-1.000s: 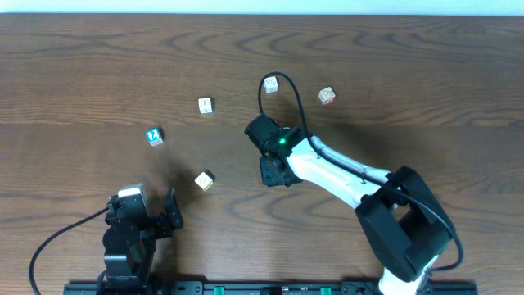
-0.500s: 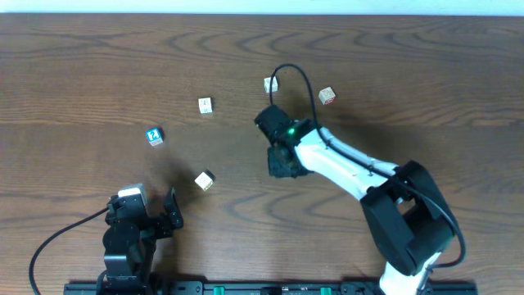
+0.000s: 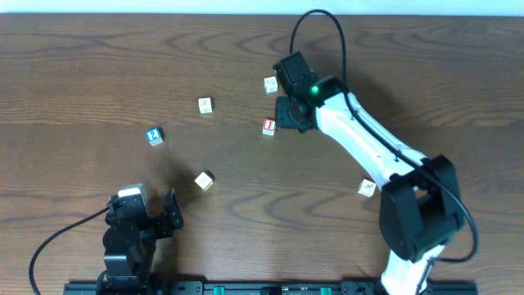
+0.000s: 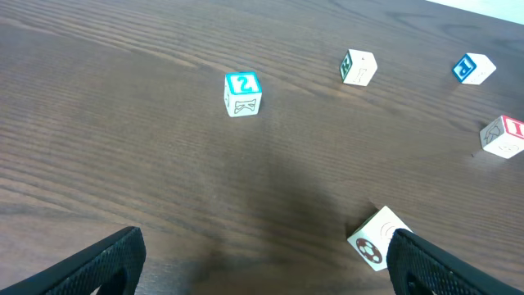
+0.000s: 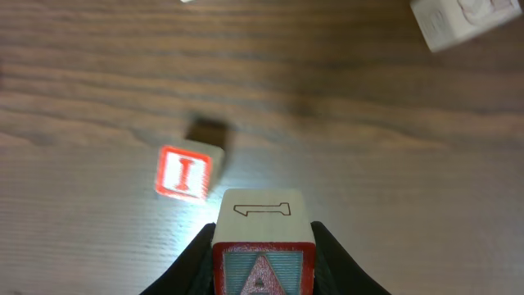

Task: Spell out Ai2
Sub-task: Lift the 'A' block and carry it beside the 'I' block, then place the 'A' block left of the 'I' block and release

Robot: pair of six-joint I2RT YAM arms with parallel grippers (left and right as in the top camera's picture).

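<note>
**Jaws.** The right jaws are clenched on the A block (image 5: 262, 211). The left jaws are spread wide with nothing between them.

**A block.** The right gripper (image 5: 264, 256) pinches the cube by two opposite sides. The letter A faces the wrist camera, and a face with an outlined figure 1 is uppermost. From overhead the cube is hidden under the gripper, toward the far middle of the table (image 3: 82, 65). It is well clear of the wood.

**I block.** The I block (image 5: 185, 172) lies just beside the held cube, on its left in the wrist view. Its red letter faces up.

**2 block.** The 2 block (image 4: 242, 93) sits well apart, on the left half of the table, with its blue numeral facing up.

**Other cubes.** A pale block (image 3: 205, 105) lies between the 2 block and the right gripper. A blue-lettered block (image 3: 270, 83) lies just beyond the right gripper. A tilted block (image 3: 204, 180) is the cube nearest the left gripper (image 3: 169, 211), which waits raised at the near edge. One more block (image 3: 366, 188) lies close beside the right arm (image 3: 360, 139).
</note>
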